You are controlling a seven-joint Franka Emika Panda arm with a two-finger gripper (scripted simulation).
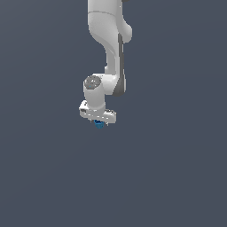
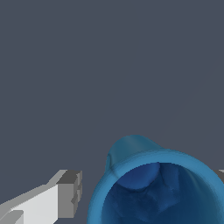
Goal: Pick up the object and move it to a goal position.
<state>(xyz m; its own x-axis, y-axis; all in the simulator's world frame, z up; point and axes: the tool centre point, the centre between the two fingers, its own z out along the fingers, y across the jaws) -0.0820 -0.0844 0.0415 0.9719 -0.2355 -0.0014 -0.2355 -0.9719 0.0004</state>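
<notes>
The object [image 1: 99, 124] is a tiny bright blue thing directly under the white gripper [image 1: 99, 123], which points straight down from the arm. In the wrist view the object [image 2: 153, 183] looks like a hollow blue cup with its open mouth toward the camera, and it fills most of the space between the fingers. One grey-tipped white finger [image 2: 65, 197] stands beside its rim. Only a sliver of the other finger [image 2: 221, 175] shows at the picture's edge. The gripper [image 2: 148, 188] is open around the object.
The white arm [image 1: 111, 40] rises from the gripper to the top of the exterior view. Everything else in both views is a plain dark grey-blue surface, with no other objects or edges showing.
</notes>
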